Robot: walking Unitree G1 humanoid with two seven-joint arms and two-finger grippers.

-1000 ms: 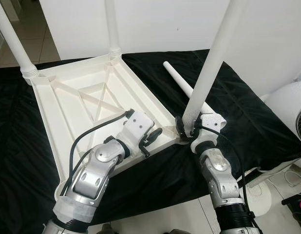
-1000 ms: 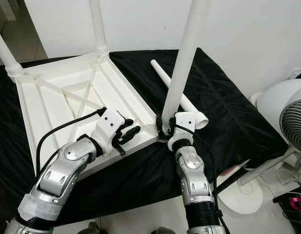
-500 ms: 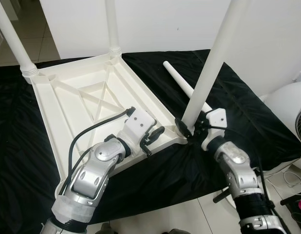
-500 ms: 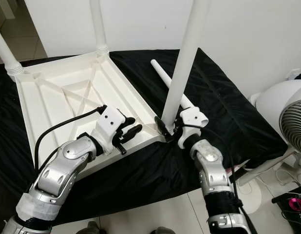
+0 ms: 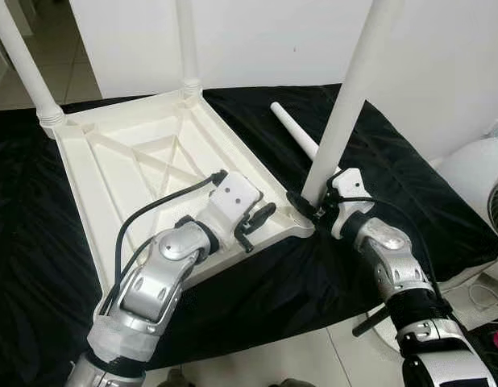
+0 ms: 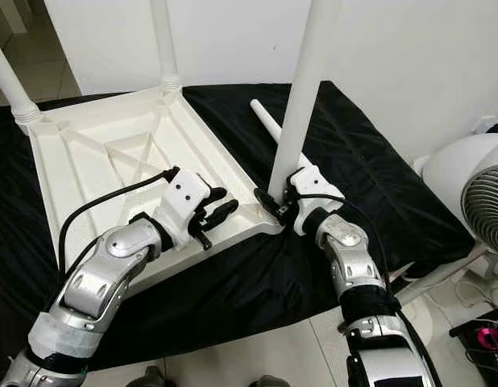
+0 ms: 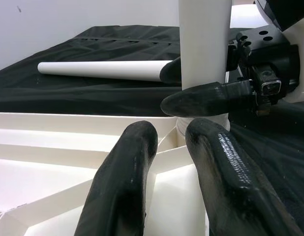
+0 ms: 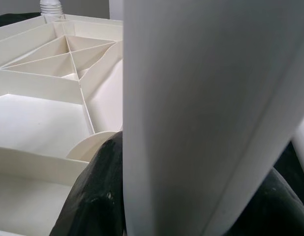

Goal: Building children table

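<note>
The white tabletop (image 5: 136, 161) lies upside down on black cloth. Two white legs (image 5: 23, 64) (image 5: 186, 48) stand screwed into its far corners. A third leg (image 5: 346, 105) stands in the near right corner socket. My right gripper (image 5: 311, 204) is shut on this leg's base, and the leg (image 8: 206, 113) sits between its black fingers (image 8: 93, 196) in the right wrist view. My left gripper (image 5: 253, 222) is open above the tabletop near that corner, its fingers (image 7: 127, 182) apart. A fourth leg (image 5: 297, 133) lies loose on the cloth behind.
The black cloth (image 5: 410, 185) covers the surface under the table and hangs over its near edge. A white fan (image 5: 479, 185) stands at the right, close to my right arm. A white wall runs behind, with tiled floor at the far left.
My right forearm has swung out to the right while its gripper stayed at the leg's base. The leg now stands slightly more upright. The left gripper has barely shifted.
</note>
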